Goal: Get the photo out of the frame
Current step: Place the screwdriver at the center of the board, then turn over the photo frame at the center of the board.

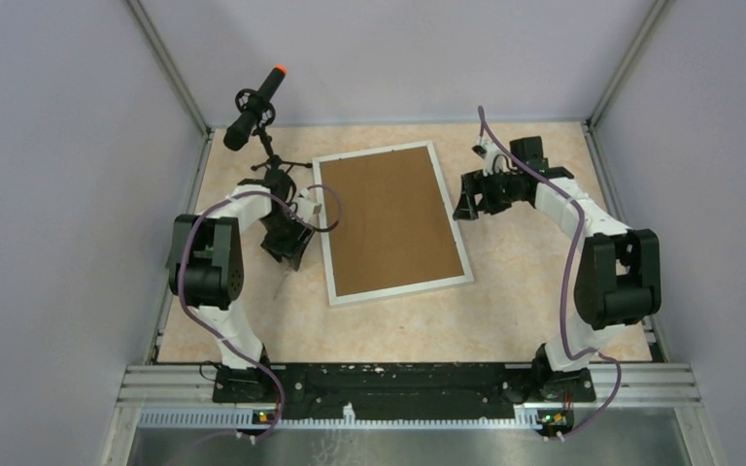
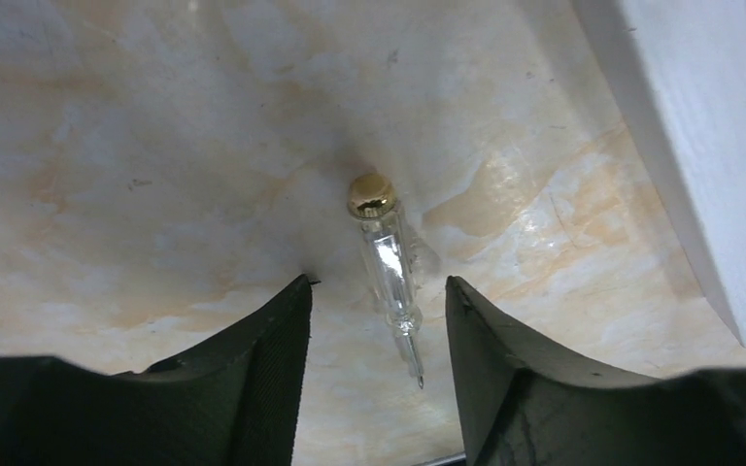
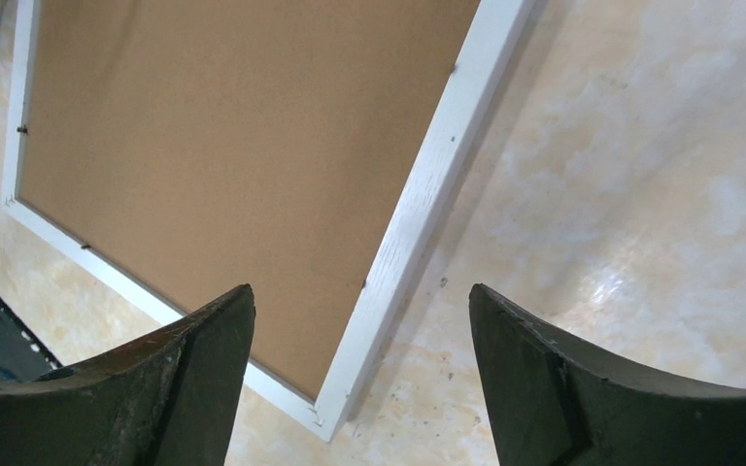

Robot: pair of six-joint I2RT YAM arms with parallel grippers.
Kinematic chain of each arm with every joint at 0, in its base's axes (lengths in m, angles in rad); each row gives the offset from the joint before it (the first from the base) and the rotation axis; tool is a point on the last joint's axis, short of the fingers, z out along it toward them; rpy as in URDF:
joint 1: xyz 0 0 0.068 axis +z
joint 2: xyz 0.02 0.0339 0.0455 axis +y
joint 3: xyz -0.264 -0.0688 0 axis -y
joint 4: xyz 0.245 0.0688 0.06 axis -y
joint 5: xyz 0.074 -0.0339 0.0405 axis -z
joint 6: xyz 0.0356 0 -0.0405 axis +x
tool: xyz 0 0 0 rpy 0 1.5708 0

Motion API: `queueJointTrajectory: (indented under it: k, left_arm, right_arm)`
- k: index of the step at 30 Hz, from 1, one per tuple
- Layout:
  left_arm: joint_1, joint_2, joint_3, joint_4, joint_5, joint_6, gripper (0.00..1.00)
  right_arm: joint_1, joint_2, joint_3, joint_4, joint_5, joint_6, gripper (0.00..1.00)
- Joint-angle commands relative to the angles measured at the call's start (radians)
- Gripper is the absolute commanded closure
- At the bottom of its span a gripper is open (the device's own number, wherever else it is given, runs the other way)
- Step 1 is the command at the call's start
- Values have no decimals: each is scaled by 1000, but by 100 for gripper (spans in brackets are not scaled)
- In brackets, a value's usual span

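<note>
Plainly hidden: front of the frame, lying back-up mid-tabletop; only its brown backing board shows.
Axis: roughly 12 to 6, far end leaning toward 11.
Left pincer: jaws apart, straddling a clear gold-capped screwdriver; frame at 3 o'clock.
Right pincer: jaws apart, empty; frame at 9 o'clock.

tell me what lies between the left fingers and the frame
Bare table up to the frame, in the left wrist view; the clear gold-capped tool lies between the fingers.

Overhead, two wrist close-ups; common frame
</note>
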Motion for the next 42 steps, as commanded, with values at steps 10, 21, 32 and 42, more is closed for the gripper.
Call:
queueJointTrajectory:
  k: [10,21,32,42]
  left_arm:
    - [-346,-377,44,200,262,304,1]
    - [-755,12,342,151,202,152,1]
    - [-920,358,691,36,176,76,33]
    - [-968,477,728,13,-54,-29,44]
  right_arm:
    - [-33,-153,58,126,87,54,1]
    - [-228,2,64,14,-110,203,1]
    - [-248,67,66,-38,-25,224,1]
    - [-310,119,69,-27,-138,232,1]
